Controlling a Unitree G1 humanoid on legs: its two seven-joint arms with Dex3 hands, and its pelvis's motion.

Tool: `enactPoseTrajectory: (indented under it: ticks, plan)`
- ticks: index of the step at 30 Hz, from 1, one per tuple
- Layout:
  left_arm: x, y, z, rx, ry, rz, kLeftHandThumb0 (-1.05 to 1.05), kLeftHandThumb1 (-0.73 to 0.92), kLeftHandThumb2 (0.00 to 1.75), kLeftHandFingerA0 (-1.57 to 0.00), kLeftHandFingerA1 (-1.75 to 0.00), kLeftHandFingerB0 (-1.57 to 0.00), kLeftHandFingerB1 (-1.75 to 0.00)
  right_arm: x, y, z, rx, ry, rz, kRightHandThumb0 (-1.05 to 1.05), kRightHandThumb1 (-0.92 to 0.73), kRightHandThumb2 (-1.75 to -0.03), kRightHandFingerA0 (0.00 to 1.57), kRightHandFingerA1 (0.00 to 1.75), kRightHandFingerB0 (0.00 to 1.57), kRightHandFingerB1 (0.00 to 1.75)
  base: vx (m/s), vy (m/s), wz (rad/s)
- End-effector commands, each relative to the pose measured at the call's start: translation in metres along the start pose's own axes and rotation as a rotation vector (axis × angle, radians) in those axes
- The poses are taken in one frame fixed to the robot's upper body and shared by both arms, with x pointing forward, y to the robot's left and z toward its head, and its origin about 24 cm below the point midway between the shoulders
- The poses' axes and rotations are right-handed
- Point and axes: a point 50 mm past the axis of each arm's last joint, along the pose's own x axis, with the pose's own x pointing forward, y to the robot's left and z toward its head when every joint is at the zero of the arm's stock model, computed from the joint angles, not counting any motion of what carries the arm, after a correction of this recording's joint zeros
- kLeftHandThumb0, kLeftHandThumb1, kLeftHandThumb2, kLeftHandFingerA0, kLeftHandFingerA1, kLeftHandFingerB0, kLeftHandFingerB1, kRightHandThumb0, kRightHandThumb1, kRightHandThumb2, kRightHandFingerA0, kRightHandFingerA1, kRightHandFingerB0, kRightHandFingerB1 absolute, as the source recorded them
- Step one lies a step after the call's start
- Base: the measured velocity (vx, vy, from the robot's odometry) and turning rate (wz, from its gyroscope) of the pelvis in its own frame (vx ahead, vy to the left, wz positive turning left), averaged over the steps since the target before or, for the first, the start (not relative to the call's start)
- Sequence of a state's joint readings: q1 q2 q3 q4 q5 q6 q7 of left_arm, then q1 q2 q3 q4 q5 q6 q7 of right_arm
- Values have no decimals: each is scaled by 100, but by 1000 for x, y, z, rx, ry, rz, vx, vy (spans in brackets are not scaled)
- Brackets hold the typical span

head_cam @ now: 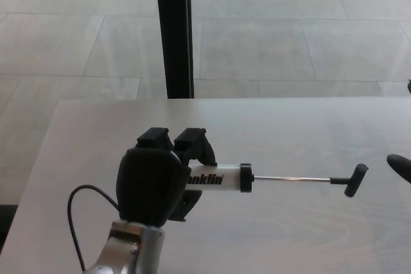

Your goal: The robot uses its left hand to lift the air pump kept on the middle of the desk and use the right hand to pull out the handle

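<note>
One hand, the left [154, 181], grips the pump [221, 178]; right hand [401, 166] shows fingers apart, empty, beside the handle [355, 179]. Keep the pump level.

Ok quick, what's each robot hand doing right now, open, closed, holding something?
Left robot hand: closed around the air pump, holding it.
Right robot hand: only a sliver shows at the edge, cannot tell; not touching the handle.

It looks like a lab or a plain test room inside a building. The floor [270, 36] has large pale grey tiles, a black post [174, 30] stands behind the light wooden tabletop [289, 222], and nothing homely shows.
</note>
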State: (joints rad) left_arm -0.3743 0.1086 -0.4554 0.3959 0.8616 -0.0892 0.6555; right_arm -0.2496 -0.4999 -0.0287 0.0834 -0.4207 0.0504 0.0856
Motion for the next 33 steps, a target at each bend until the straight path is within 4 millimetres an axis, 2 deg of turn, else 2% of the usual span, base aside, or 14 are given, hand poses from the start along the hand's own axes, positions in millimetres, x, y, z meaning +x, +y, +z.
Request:
enactPoseTrajectory:
  ticks: [1,2,3,6,7,8,12,13,16,17,20,22,23,33]
  plan:
    - [-12,-9,-3,16,22,-110,-13,47,121,-91,-175,-81,-160,0,-4,-7,32,42,2,-103,-73,-92,0,0,0,0,0,0,0]
    - [-15,-13,-3,13,37,-156,-14,45,116,-121,-141,-104,-129,0,-4,-8,34,42,-2,-102,-74,-93,0,0,0,0,0,0,0]
    - [-16,-13,-3,10,47,-178,-9,45,128,-89,-175,-80,-162,1,-4,-7,39,39,-5,-102,-74,-92,0,0,0,0,0,0,0]
    - [-18,-18,-4,19,107,-323,-12,51,124,-92,-175,-75,-169,2,-5,-5,47,32,-11,-102,-76,-94,0,0,0,0,0,0,0]
    - [-19,-20,-5,27,134,-383,-19,51,116,-123,-147,-102,-135,2,-4,-5,47,32,-13,-101,-76,-94,0,0,0,0,0,0,0]
    - [-19,-21,-5,20,163,-427,-12,56,110,-94,-175,-73,-169,2,-4,-5,49,33,-13,-100,-76,-93,0,0,0,0,0,0,0]
    - [-19,-23,-8,25,234,-542,-13,63,94,-88,-175,-74,-154,2,-3,-5,69,36,-28,-98,-90,-67,0,0,0,0,0,0,0]
    - [-19,-23,-9,23,261,-574,-12,62,90,-89,-167,-79,-128,2,-3,-4,67,33,-39,-105,-76,-114,0,27,0,0,0,0,0]
    - [-17,-23,-11,24,313,-620,-21,65,76,-81,-145,-75,-84,1,-3,-5,71,27,-53,-105,-76,-114,0,26,0,0,0,0,0]
    - [-15,-23,-12,32,333,-661,-25,62,71,-78,-151,-44,-57,2,-3,-5,73,28,-57,-105,-76,-114,0,25,0,0,0,0,0]
    - [-12,-20,-16,47,406,-799,-48,60,58,-28,-68,-12,-31,2,-2,-5,73,28,-67,-105,-76,-114,0,25,0,0,0,0,0]
    - [-12,-20,-16,48,413,-810,-48,60,58,-28,-68,-12,-31,2,-2,-5,72,28,-68,-105,-76,-114,0,25,0,0,0,0,0]
    - [-11,-18,-20,64,440,-883,-60,39,84,0,-51,-1,-25,2,-3,-5,70,29,-73,-105,-76,-114,0,25,0,0,0,0,0]
    - [-9,-13,-26,83,434,-970,-78,46,85,0,-24,-10,-13,3,-4,-4,80,30,-75,-105,-74,-114,0,25,0,2,0,0,0]
